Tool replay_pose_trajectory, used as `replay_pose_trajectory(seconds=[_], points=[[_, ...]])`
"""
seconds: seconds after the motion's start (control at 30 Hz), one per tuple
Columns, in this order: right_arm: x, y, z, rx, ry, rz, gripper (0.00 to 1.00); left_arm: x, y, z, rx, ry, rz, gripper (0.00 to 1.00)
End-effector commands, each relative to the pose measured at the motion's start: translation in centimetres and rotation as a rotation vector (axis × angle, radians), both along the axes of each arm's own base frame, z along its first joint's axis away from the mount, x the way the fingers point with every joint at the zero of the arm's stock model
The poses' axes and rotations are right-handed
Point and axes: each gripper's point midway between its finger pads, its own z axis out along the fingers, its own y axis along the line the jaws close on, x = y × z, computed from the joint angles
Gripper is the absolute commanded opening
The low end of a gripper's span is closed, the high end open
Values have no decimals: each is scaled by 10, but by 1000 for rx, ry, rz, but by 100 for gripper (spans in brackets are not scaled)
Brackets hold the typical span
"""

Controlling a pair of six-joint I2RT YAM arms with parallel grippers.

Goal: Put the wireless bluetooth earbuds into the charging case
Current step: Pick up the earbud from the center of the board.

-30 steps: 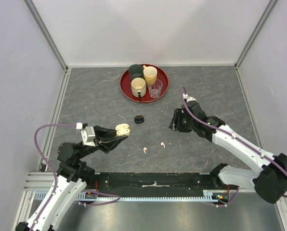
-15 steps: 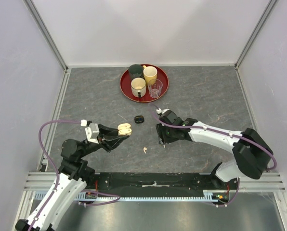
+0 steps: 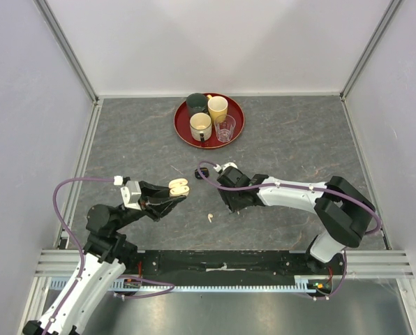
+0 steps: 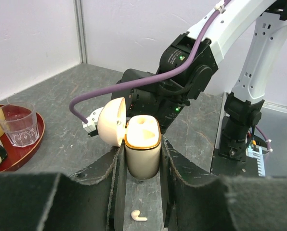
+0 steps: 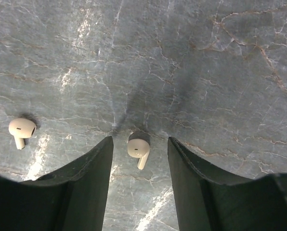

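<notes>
My left gripper [image 3: 177, 192] is shut on the open cream charging case [image 3: 179, 186] and holds it upright above the table; in the left wrist view the case [image 4: 142, 155] sits between the fingers with its lid [image 4: 110, 121] tipped to the left. My right gripper [image 3: 231, 204] is open and low over the table. In the right wrist view one cream-white earbud [image 5: 138, 148] lies between its open jaws [image 5: 139, 142], touching neither. A second cream-white earbud [image 5: 21, 130] lies to the left, also seen from above [image 3: 210, 217] and under the case [image 4: 138, 216]. No black earbuds show.
A small black case [image 3: 202, 172] lies just behind the right gripper, next to its cable. A red tray [image 3: 182, 131] with three cups and a clear glass [image 3: 225, 128] stands at the back. The right arm [image 4: 182, 91] is close to the right of the held case.
My right gripper has swung left and come down over the right-hand earbud, which now lies between its jaws. My left gripper holds the case in almost the same place.
</notes>
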Motion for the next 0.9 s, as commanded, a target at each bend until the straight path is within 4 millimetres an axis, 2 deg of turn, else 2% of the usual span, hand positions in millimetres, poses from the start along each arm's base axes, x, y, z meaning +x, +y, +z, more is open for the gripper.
replay_pose_trajectory(seconds=[0.0,0.2,0.3,0.37,0.67,0.87], points=[[16,12,7,3,-58,9,55,3,1,4,-2,-33,19,2],[13,10,4,-9,-37,19,53,3,0,4,2,-27,16,2],[11,8,5,-15,-37,22,50,4,1,3,2,-24,18,2],[10,6,4,-21,-34,31,44,6,1,2,3,-22,25,2],[4,3,-2,-33,-6,36,44,9,-2,0,5,-7,15,2],[1,3,-5,-26,9,22,39,11,-4,0,7,-6,6,2]])
